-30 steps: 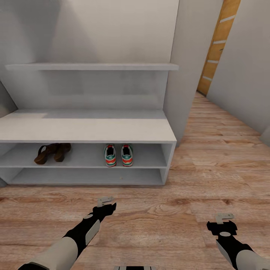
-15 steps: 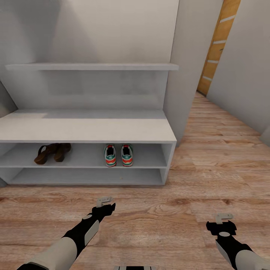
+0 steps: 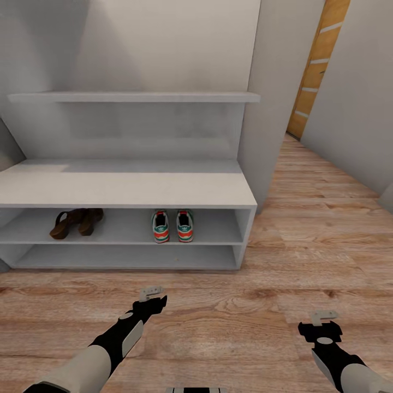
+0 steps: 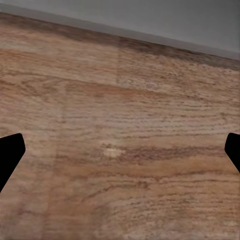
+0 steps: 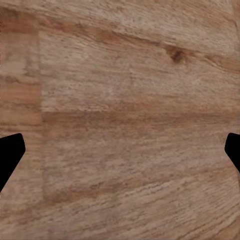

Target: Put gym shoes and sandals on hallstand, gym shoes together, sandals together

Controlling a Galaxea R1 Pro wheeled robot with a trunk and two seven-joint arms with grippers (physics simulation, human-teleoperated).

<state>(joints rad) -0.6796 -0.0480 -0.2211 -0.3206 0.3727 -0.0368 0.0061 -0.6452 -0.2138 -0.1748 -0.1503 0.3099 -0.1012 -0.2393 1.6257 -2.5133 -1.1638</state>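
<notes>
Two gym shoes (image 3: 172,226), white with green stripes and red-orange heels, stand side by side on the upper open shelf of the white hallstand (image 3: 125,188), heels facing me. On the same shelf, further left, the two brown sandals (image 3: 75,222) lie together. My left gripper (image 3: 155,297) hangs low over the corridor floor (image 3: 229,305) in front of the rack. Over the floor at the lower right is my right gripper (image 3: 323,323). In both wrist views the black fingertips (image 4: 11,155) (image 5: 11,152) sit far apart with bare wood planks between them: both are open and hold nothing.
A higher wall shelf (image 3: 134,97) runs above the rack's flat top. A grey wall corner (image 3: 273,109) stands right of the rack. Beyond it the corridor runs back to a wooden door (image 3: 316,65). The rack's lower shelf holds nothing.
Both arms are almost exactly where they were in the view. The shoes and sandals have not moved.
</notes>
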